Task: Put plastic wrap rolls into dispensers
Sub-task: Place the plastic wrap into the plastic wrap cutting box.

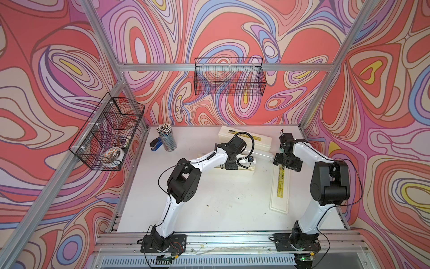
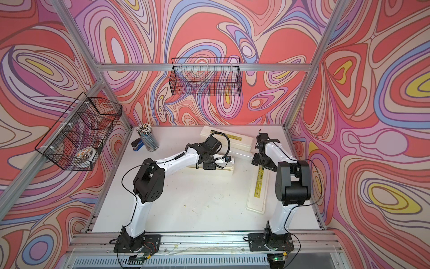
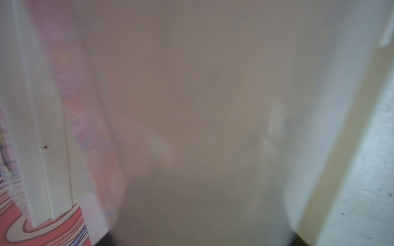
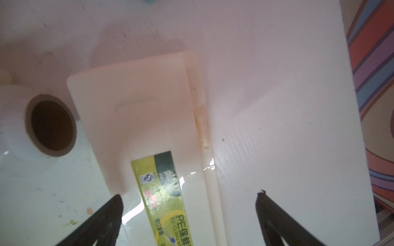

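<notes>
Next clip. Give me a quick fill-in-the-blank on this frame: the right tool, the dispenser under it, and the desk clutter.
1. The right tool hangs over a dispenser with its jaws ____.
2. That dispenser's lid is ____.
3. The stapler beside the pencil cup is ____ in colour.
Missing words: open; closed; blue.

I'm counting two robot arms (image 1: 207,160) (image 1: 307,151), two wire baskets (image 1: 229,81) (image 1: 104,139), two labelled dispensers (image 1: 245,137) (image 1: 280,186), one more cream box (image 1: 235,168) lying half hidden, two rolls (image 1: 265,155) (image 1: 251,161), one cup of pencils (image 1: 166,139) and one blue stapler (image 1: 154,144).
</notes>
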